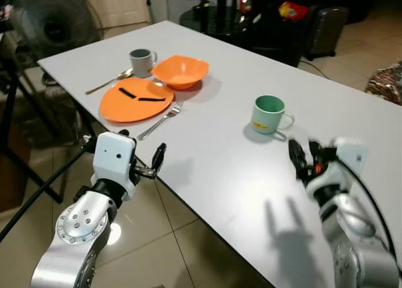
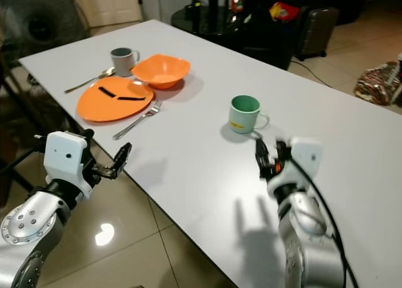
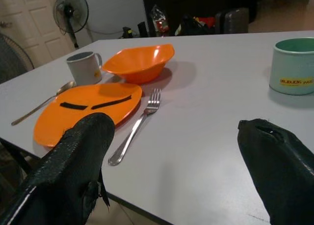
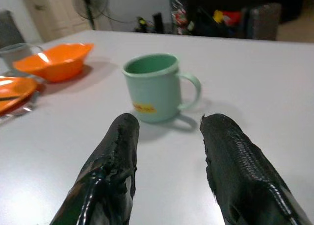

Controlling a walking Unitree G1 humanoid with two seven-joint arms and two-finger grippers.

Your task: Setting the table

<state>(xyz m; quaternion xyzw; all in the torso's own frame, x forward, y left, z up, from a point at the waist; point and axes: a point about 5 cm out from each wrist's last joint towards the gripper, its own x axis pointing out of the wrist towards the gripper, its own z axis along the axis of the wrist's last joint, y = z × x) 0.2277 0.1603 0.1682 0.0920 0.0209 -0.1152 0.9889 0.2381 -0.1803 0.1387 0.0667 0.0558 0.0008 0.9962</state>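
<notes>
The white table (image 1: 226,175) carries an orange plate (image 1: 137,100), an orange bowl (image 1: 181,71), a grey mug (image 1: 142,62), a spoon (image 1: 110,81), a fork (image 1: 160,120) — and, apart, a green mug (image 1: 270,114).

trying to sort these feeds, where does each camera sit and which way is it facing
Left eye view: on the head, looking down at the white table; both silver arms show, left tool at the edge, right tool over the top.
Right eye view: same scene, slightly offset.
Left wrist view: along its open black fingers towards the orange plate, fork and orange bowl.
Right wrist view: along its open fingers at the green mug.
All views share the green mug and orange bowl.
</notes>
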